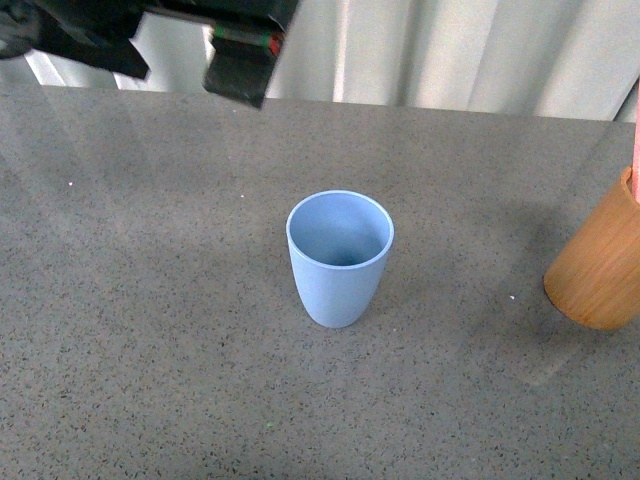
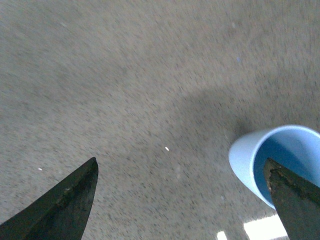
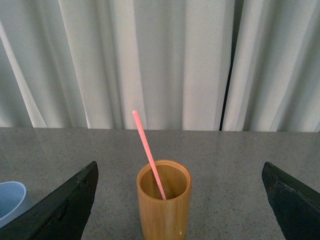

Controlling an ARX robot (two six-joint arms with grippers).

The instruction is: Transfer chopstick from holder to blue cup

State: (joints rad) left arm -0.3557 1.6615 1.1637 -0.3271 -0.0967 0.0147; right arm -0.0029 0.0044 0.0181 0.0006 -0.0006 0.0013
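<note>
The blue cup (image 1: 340, 257) stands upright and empty in the middle of the grey table. It also shows in the left wrist view (image 2: 272, 160) and at the edge of the right wrist view (image 3: 10, 200). The wooden holder (image 1: 598, 260) stands at the right edge, partly cut off. In the right wrist view the holder (image 3: 163, 210) holds one pink chopstick (image 3: 148, 152) leaning out of it. My left gripper (image 2: 182, 200) is open above the table beside the cup. My right gripper (image 3: 180, 200) is open, level with the holder, which sits between its fingers and further off.
The grey speckled table (image 1: 150, 300) runs to a far edge below white curtains (image 3: 165, 60). Part of my left arm (image 1: 240, 55) hangs at the top left of the front view.
</note>
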